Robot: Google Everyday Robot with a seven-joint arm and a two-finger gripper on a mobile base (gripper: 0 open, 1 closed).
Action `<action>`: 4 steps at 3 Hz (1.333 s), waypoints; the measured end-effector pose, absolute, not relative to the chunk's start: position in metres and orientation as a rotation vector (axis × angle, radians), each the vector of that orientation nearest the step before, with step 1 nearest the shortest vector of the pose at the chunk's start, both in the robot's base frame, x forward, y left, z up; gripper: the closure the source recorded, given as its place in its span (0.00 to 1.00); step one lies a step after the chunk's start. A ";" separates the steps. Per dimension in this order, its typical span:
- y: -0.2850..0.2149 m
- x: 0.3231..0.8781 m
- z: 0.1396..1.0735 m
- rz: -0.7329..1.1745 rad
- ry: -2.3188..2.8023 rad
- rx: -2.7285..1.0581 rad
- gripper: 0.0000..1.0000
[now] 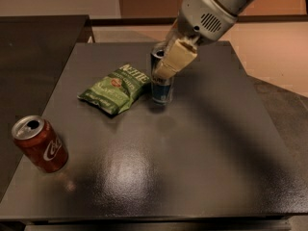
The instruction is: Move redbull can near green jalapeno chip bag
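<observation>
The redbull can is a slim silver-and-blue can held upright just above the dark table, just right of the green jalapeno chip bag, nearly touching its right edge. My gripper comes in from the upper right and is shut on the can's upper part, its cream-coloured fingers on the can's near side. The crinkled green bag with white lettering lies flat at the table's centre-left.
A red cola can stands upright near the table's front left edge. The dark table has its edges at the front and right. A second dark surface lies to the left.
</observation>
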State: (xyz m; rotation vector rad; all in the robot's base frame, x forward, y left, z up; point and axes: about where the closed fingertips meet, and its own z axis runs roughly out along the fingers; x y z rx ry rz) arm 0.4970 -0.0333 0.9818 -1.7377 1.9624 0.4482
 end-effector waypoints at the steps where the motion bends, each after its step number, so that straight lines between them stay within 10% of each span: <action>1: -0.026 0.516 0.966 0.467 2.043 -1.696 1.00; 3: -0.028 0.539 0.947 0.476 2.085 -1.591 1.00; 4: -0.025 0.546 0.942 0.494 2.063 -1.579 0.83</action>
